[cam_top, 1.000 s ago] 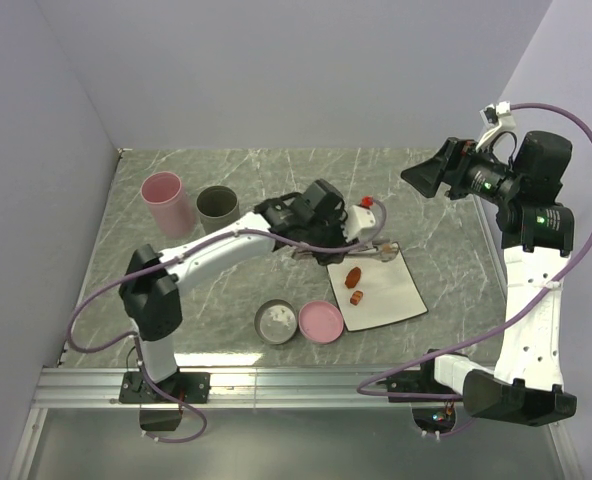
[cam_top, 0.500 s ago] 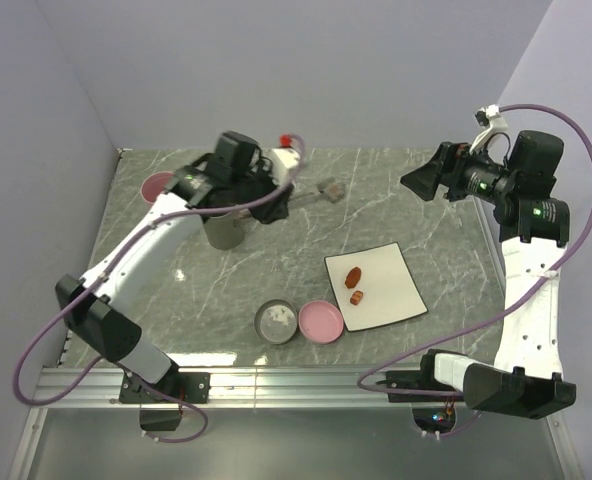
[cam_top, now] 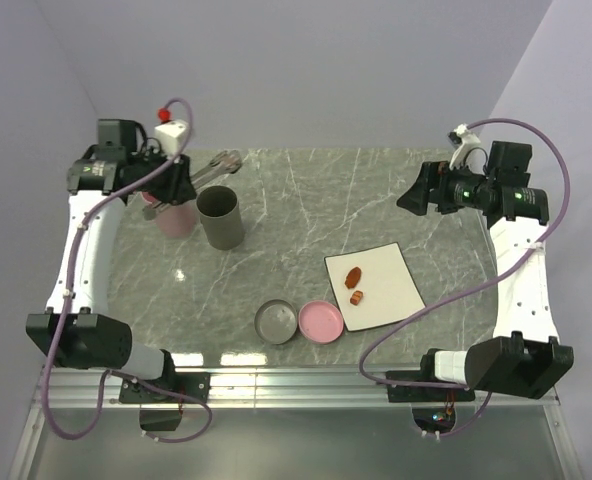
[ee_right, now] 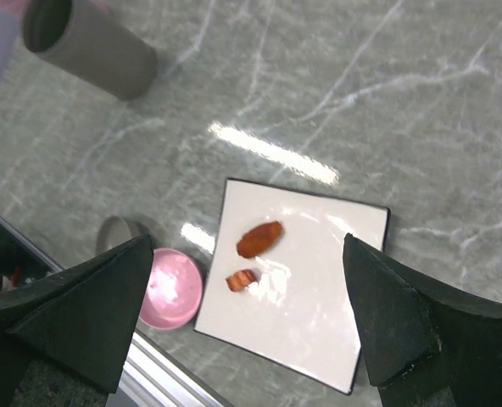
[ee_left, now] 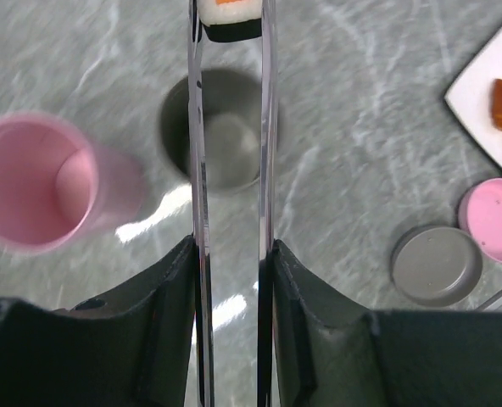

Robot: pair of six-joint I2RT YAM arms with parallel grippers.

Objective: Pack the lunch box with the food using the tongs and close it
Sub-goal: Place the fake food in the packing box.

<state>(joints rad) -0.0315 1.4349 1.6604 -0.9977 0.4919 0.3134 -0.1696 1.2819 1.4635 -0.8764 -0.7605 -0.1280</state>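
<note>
Left jaws grip tongs (ee_left: 266, 127); their tips pinch white square (ee_left: 231, 15).

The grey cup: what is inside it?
The grey cup shows only a bare floor, no food. The tongs cross over it, hiding thin strips; the white square is pinched in them, outside the cup.

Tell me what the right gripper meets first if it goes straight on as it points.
Probably the white plate, near the reddish-brown oval; the right gripper, open, aims at it with nothing visible between, though depth is unclear.
</note>
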